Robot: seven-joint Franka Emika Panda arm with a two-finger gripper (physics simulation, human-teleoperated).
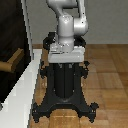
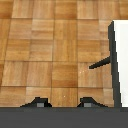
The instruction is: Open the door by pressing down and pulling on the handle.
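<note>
The door [image 1: 11, 35] is a tall dark panel in a pale frame at the exterior view's left. Its tan handle [image 1: 11, 63] juts out low on the panel, lying roughly level. The arm rises folded over its pedestal, well to the right of the door, and its gripper shows in that view. In the wrist view my gripper [image 2: 62, 103] is open: two dark fingertips [image 2: 37, 103] stand wide apart over wooden floor with nothing between them. The door's pale edge [image 2: 121, 60] shows there off to one side, and a thin dark bar [image 2: 100, 64] sticks out from it.
The black pedestal [image 1: 66, 85] with spread feet stands mid-floor on wooden parquet [image 1: 107, 75]. The door's pale frame base [image 1: 25, 95] runs along the floor close to the pedestal's feet.
</note>
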